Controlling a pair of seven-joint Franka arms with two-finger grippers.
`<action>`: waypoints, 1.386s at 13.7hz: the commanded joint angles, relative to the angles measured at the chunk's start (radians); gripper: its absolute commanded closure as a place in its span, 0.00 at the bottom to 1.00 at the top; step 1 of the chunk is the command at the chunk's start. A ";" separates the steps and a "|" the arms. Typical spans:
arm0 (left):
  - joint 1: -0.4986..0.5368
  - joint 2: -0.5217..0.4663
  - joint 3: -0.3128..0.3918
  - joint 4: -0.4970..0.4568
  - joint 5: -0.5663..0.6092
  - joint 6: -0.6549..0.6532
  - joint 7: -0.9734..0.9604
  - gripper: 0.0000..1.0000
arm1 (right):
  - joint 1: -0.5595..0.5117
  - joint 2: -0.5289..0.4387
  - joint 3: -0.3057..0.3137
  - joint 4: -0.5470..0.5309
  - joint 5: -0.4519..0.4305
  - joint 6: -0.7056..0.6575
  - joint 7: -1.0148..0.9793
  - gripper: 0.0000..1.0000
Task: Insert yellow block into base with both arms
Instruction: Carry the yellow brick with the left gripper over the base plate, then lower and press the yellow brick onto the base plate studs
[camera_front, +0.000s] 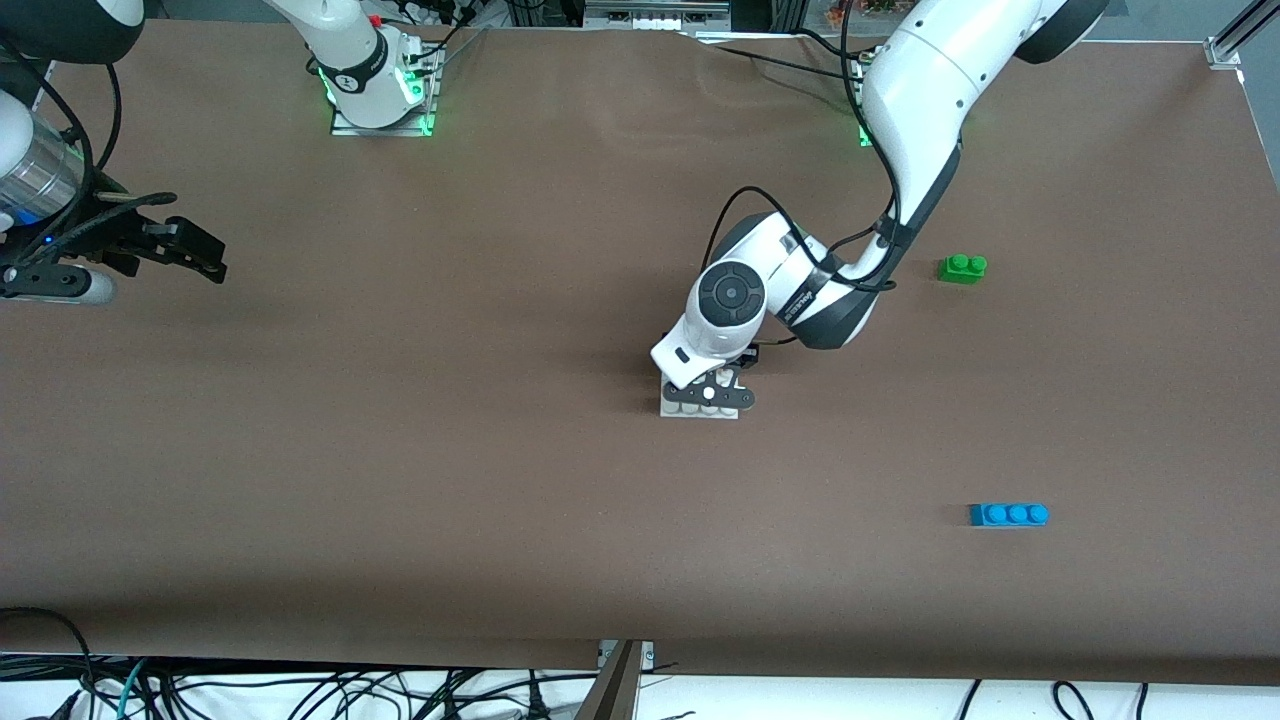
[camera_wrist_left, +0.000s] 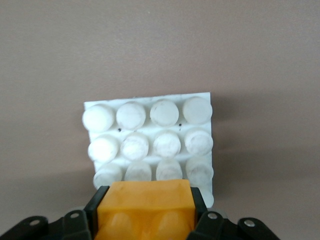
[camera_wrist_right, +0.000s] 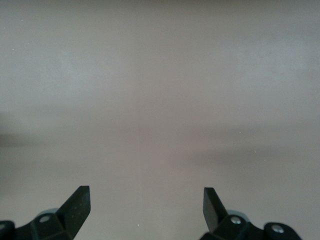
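Left gripper: down over the middle of the table, its fingers clamped on the yellow block; in the front view the arm's wrist covers the block, which shows only in the left wrist view.
Yellow block: held between the black fingers, low over one edge row of the base; whether it touches the studs there cannot be told.
Base: white studded plate flat on the brown table, near the middle and well apart from every edge; in the front view only its edge nearest the front camera shows below the gripper, the rest is under the left arm's wrist; three rows of studs lie bare in the left wrist view, the fourth is partly covered by the block.
Right gripper: waits up in the air over the right arm's end of the table, jaws spread wide and holding nothing; the right wrist view shows only bare brown table between the fingertips.
Green brick: on the table toward the left arm's end, farther from the front camera than the base, well apart from it; the left arm's forearm passes between the two.
Blue brick: three studs, also toward the left arm's end, nearer to the front camera than the base and the green brick; nothing touches it.
Cables: black loops hanging below the table's near edge.
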 joint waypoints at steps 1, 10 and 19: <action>-0.018 0.026 0.008 0.038 0.034 -0.002 -0.012 0.74 | -0.009 0.004 0.006 0.018 -0.004 -0.017 -0.012 0.00; -0.018 0.041 0.019 0.017 0.049 0.061 -0.024 0.74 | -0.009 0.004 0.006 0.020 -0.002 -0.017 -0.014 0.00; -0.035 0.044 0.025 0.008 0.070 0.063 -0.076 0.74 | -0.009 0.004 0.006 0.018 -0.002 -0.017 -0.014 0.00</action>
